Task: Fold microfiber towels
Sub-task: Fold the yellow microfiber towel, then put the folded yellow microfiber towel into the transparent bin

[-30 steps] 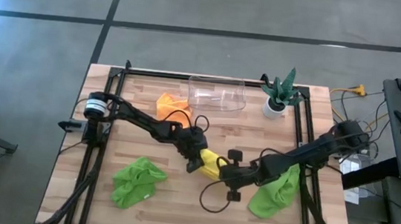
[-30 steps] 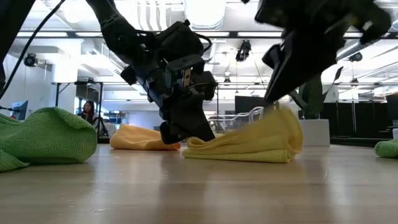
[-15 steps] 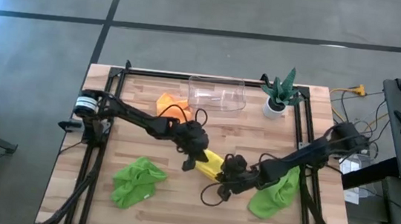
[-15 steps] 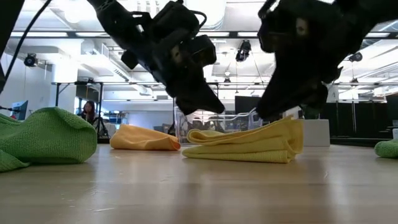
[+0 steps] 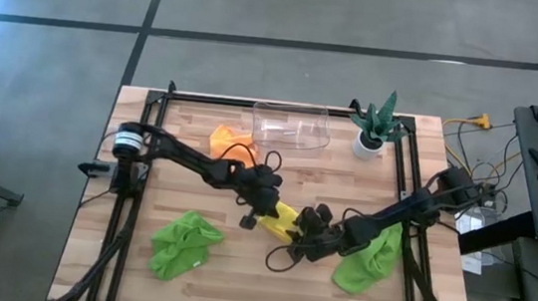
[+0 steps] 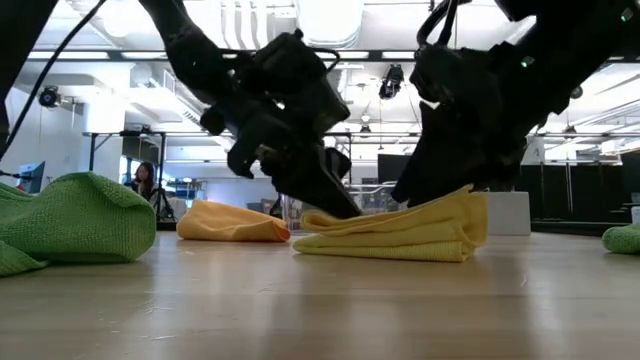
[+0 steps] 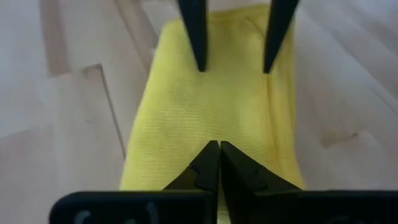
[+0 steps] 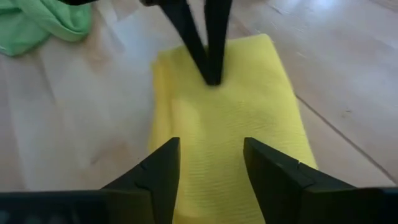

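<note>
The yellow towel (image 5: 283, 221) lies folded in several layers near the table's middle (image 6: 400, 232). My left gripper (image 5: 267, 211) is shut, with its tips down on the towel's far-left end (image 7: 219, 145). My right gripper (image 5: 303, 236) stands open low over the towel's near-right end (image 8: 211, 149), facing the left one. An orange towel (image 5: 228, 142) lies bunched at the back. Two green towels lie crumpled, one at the near left (image 5: 184, 244) and one at the near right (image 5: 367, 263), partly under my right arm. My left gripper presses its shut fingertips (image 8: 211, 73) down on the top layer of the folded yellow towel (image 7: 208, 124), near the towel's far-left end. The fingers slant down from the table's left and lie along the towel. The towel rests flat on the table. My right gripper has its open fingers (image 8: 163, 163) just over the towel's other end. I cannot tell whether they touch it.
A clear plastic container (image 5: 292, 126) lies at the back middle. A spiky green plant in a white pot (image 5: 374, 130) stands at the back right. Black rails (image 5: 144, 157) run along both sides of the wooden table. Cables loop beside both grippers.
My left gripper rose off the towel's far-left end, rolled, and came back down onto its top. My right gripper has sunk and rolled. The towel's near-right corner, raised a second ago, now lies down on the folded layers.
</note>
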Action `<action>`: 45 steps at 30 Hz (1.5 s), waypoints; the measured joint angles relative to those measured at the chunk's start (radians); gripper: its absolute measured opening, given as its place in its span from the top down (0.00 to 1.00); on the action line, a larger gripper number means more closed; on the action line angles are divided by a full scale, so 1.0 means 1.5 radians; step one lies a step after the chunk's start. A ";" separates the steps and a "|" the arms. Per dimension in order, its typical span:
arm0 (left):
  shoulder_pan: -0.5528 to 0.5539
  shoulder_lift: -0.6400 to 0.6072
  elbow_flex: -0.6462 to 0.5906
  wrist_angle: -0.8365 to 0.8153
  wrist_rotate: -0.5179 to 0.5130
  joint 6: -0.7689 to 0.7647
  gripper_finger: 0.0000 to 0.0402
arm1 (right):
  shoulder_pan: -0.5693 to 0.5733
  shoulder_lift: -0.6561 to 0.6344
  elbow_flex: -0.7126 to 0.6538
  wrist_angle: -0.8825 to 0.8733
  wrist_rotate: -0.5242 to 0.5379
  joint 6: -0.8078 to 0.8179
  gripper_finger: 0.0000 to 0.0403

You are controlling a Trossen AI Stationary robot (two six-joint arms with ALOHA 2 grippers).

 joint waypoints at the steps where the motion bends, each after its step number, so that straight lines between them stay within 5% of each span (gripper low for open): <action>1: 0.000 0.006 0.000 -0.001 0.000 0.007 1.00 | -0.001 0.002 0.000 -0.004 0.000 -0.004 0.57; 14: 0.000 0.025 0.002 -0.032 -0.014 0.022 0.98 | 0.012 0.028 0.001 -0.058 -0.060 -0.023 0.56; 26: 0.008 -0.008 -0.001 -0.109 -0.021 0.027 0.65 | 0.047 -0.018 -0.001 -0.156 -0.089 0.001 0.56; 34: 0.010 -0.087 -0.001 -0.139 -0.062 0.031 0.55 | 0.045 -0.098 -0.002 -0.173 -0.071 0.000 0.56; 40: 0.009 -0.120 0.000 -0.148 -0.077 0.026 0.54 | -0.024 -0.123 -0.003 -0.150 -0.052 -0.005 0.56; 45: 0.009 -0.118 -0.001 -0.168 -0.079 0.025 0.54 | -0.146 -0.101 -0.009 -0.082 -0.182 -0.065 0.56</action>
